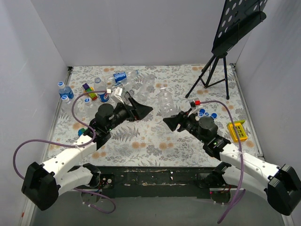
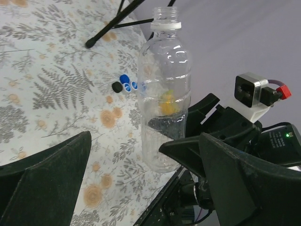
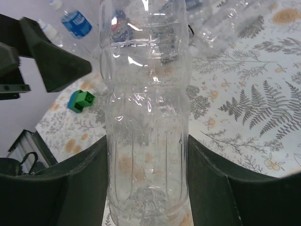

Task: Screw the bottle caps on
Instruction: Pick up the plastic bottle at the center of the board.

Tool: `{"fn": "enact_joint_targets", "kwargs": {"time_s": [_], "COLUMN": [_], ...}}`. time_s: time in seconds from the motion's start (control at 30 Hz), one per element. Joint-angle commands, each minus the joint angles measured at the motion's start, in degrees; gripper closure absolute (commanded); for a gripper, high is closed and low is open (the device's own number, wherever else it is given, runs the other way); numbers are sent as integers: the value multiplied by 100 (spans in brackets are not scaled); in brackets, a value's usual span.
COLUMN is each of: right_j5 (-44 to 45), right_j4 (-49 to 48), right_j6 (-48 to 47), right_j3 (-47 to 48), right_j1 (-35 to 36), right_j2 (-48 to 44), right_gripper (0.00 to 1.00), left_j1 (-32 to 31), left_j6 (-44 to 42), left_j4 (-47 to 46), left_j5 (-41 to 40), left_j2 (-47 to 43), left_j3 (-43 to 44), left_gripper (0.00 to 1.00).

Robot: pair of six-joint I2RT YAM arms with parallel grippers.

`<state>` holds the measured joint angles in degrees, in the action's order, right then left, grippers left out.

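A clear label-free bottle (image 1: pixel 165 101) is held upright in the air over mid-table, with its neck open and no cap on it. My right gripper (image 1: pixel 171 121) is shut on its lower body. In the right wrist view the bottle (image 3: pixel 146 94) fills the gap between both fingers of that gripper (image 3: pixel 146 146). My left gripper (image 1: pixel 141 110) is open and empty, just left of the bottle. In the left wrist view the left gripper (image 2: pixel 141 188) faces the bottle (image 2: pixel 165 94), with its fingers apart. A few blue caps (image 1: pixel 207 114) lie on the table right of the bottle. They also show in the left wrist view (image 2: pixel 123 79).
Several more bottles (image 1: pixel 120 75) lie and stand at the back left, some with blue labels. A black tripod stand (image 1: pixel 214 70) is at the back right. A yellow block (image 1: pixel 237 131) lies by the right arm. A green toy (image 1: pixel 82 132) lies by the left arm.
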<state>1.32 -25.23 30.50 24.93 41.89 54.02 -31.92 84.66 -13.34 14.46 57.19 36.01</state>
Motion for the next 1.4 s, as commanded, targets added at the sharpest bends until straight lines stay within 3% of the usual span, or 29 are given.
{"fn": "enact_joint_targets", "kwargs": {"time_s": [0.0, 0.43, 0.83, 1.17, 1.37], "right_j5": [184, 114, -53, -236, -291], "right_j4": [-895, -1397, -1581, -1686, -1713], "right_j6": [167, 237, 255, 298, 299], "right_j3": [-347, -928, -1060, -1113, -1174], "right_j1": [240, 592, 610, 610, 610], "right_j2": [-576, -1069, -1034, -955, -911], "right_gripper": [47, 46, 46, 46, 46], "left_j1": [-612, -1475, -1703, -1695, -1695], "left_j6": [42, -345, -257, -301, -424], "left_j4": [-844, -1338, -2295, -2770, -3025], "left_j5": [-821, -1964, -1798, -1806, -1780], "left_j2": [248, 1154, 1488, 1567, 1567], "left_j3": [301, 723, 539, 477, 372], "left_gripper": [2, 2, 2, 17, 35]}}
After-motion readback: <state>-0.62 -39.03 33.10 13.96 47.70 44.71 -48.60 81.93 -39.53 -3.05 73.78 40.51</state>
